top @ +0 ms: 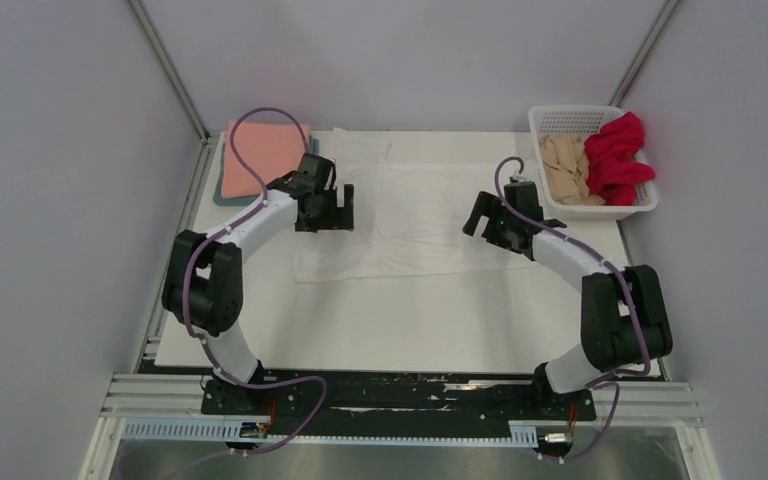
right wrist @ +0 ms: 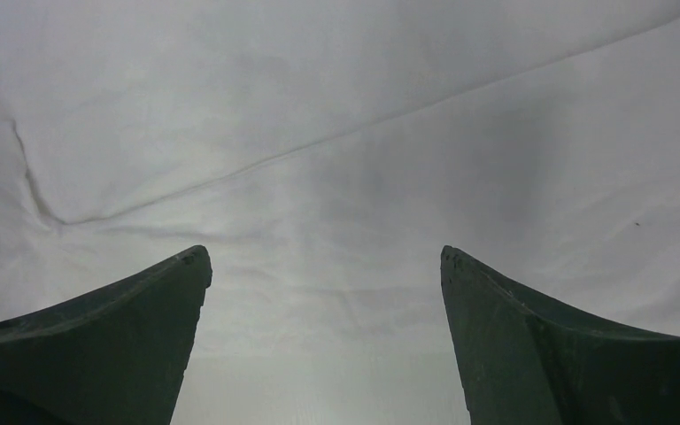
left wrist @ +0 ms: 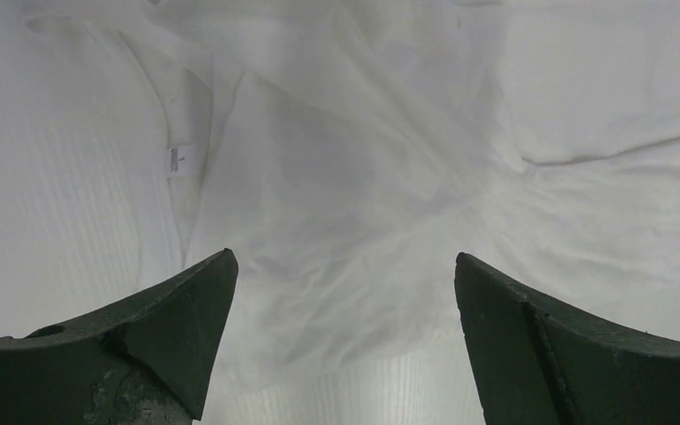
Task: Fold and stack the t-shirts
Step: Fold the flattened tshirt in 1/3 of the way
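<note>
Both released: left hand (left wrist: 343,270), right hand (right wrist: 323,274), above white tee (top: 410,215); white table (top: 410,325), grey walls (top: 60,200).

A white plastic lattice basket (top: 572,120) stands at the far right corner of the white table (top: 410,320), and its right side reaches a little past the table's edge. Plain grey walls (top: 50,200) close the table on three sides. A metal rail (top: 150,395) runs along the near edge.

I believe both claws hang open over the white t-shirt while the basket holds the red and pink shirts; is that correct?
Not quite: the top external view shows the basket holding the red shirt and the beige shirt. The pink shirt lies folded at the far left. The rest stands.
</note>
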{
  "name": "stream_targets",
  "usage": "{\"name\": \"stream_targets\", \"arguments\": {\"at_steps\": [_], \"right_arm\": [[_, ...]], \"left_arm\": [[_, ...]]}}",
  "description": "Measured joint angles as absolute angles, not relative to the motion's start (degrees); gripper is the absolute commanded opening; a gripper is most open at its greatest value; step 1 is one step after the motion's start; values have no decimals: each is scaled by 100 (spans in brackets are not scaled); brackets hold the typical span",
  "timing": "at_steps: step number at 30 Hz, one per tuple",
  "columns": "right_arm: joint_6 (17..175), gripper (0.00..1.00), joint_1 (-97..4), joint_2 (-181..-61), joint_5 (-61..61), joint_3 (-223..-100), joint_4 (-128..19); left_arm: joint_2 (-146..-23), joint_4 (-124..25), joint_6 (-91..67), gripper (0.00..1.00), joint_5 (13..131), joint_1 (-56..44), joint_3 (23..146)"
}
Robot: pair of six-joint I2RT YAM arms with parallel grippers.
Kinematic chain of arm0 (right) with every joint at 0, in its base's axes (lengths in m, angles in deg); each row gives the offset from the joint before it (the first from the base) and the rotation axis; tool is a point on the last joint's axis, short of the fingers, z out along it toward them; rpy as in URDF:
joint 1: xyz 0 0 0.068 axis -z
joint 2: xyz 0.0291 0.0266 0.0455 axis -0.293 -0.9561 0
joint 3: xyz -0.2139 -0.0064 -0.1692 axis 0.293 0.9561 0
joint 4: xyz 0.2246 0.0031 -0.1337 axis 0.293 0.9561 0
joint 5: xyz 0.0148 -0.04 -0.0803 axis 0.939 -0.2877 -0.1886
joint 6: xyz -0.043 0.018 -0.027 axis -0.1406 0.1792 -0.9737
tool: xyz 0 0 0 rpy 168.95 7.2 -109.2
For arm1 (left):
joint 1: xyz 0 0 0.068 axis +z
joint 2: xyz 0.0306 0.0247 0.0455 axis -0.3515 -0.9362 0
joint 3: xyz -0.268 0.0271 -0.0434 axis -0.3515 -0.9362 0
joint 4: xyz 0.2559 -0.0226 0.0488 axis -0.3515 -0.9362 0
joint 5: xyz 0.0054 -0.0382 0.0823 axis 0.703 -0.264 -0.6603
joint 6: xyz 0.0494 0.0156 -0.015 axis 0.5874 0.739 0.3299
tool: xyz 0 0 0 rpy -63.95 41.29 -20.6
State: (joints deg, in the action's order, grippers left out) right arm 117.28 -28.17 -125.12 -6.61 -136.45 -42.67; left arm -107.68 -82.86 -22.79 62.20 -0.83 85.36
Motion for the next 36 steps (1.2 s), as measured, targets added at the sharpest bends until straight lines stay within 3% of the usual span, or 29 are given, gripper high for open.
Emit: {"name": "stream_targets", "arguments": {"at_steps": [7,16,26,36], "right_arm": [[11629,100,-2848,-13377,-585,-13649,-4398],[11634,100,-2848,-13373,-611,-13509,-4743],[11754,100,-3086,-11863,-283,-12078,-4647],[12714,100,-4105,-9321,-189,-10963,-2569]], "left_arm": [[-11874,-7963,-2404,100,6590,-83,9050],[-12663,-8044,-2544,100,6576,-83,9732],[-10849,-7655,-2987,100,6190,-618,7240],[-9394,-8439,-4207,100,5652,-1930,5763]]}}
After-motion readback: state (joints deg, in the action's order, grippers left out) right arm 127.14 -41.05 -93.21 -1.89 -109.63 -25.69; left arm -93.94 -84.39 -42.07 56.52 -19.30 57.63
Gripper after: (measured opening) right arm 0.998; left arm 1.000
